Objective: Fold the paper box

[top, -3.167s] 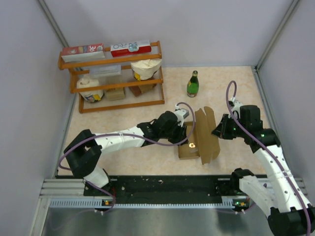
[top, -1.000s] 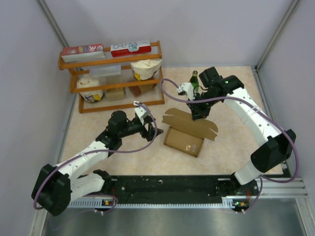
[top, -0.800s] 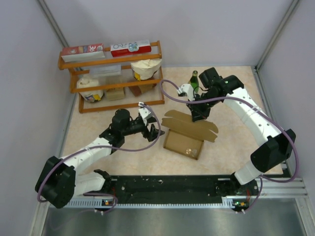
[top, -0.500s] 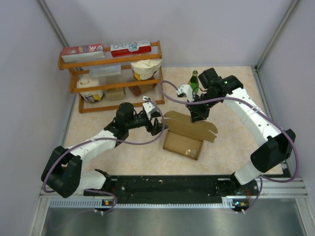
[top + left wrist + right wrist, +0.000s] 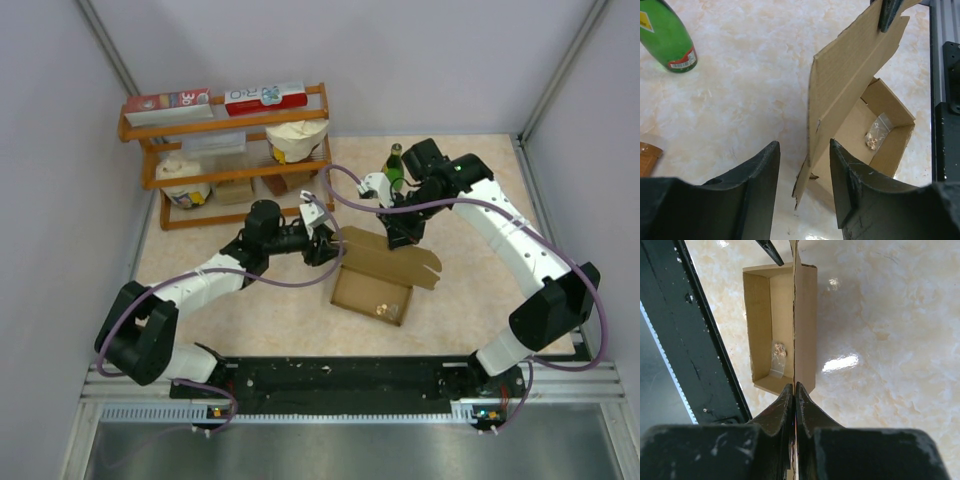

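- The paper box (image 5: 372, 292) sits on the table (image 5: 480, 300) about midway between its left and right edges and a little toward the near edge. Its tray is already formed and open to the top, and a small clear bag (image 5: 875, 132) lies on the tray floor.
- The lid (image 5: 395, 255) is not down yet. It stands up from the far wall of the tray, tilted rather than flat.
- The right gripper (image 5: 794, 390) is clamped on the free edge of the lid, with the cardboard seen edge-on between its closed fingertips. This pinch looks meant to keep the lid raised and steady so its end flap can be worked.
- The left gripper (image 5: 804, 175) reaches in from the left with its jaws apart. It grips nothing.
- In the left wrist view, the lid's left edge and the small tab at its lower corner lie just ahead of the gap between the fingers (image 5: 757, 190). Whether the cardboard touches either one cannot be told.
- My reading is that this hand is lined up to take or tuck that side tab, which would have to go inside the tray before the lid can shut.
- The green bottle (image 5: 394, 170) stands behind the box toward the far edge. The shelf (image 5: 230, 160) is in the far left corner. Both are well apart from the work.
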Tool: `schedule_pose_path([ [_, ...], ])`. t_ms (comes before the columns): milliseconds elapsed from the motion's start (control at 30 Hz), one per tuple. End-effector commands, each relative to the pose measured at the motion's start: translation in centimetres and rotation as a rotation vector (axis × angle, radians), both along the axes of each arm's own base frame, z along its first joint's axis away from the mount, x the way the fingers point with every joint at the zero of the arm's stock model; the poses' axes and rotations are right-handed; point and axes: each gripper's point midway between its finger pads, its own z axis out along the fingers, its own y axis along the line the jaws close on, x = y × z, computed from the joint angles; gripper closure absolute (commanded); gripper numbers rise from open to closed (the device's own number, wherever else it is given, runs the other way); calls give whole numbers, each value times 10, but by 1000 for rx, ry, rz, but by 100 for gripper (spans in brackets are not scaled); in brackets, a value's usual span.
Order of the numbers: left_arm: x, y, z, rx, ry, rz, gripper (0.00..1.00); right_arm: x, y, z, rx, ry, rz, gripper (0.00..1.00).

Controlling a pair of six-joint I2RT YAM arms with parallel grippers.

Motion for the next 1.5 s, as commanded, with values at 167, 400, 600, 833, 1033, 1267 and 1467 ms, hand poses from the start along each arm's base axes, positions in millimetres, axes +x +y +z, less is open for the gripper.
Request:
schedule_pose_path([
  [167,-9,-8,13,0,-4,-77,67,-2,4,7,18,-31,9,100],
  [400,-8,-7,10,19,30,-48,90,1,4,5,12,-33,-5,100],
  [600,-8,-7,14,16,20,-39,100,2,5,7,17,-39,-10,91],
  [833,3,-2,5,34,38,44,100,19,3,24,139,-207,-158,59],
  [1033,12,6,0,39,41,89,100,29,-29,30,328,-283,-456,58],
  [1267,24,11,0,35,63,103,100,30,-57,4,355,-241,-611,53],
  [1467,35,18,-5,41,104,141,100,29,-55,-8,396,-206,-666,48],
])
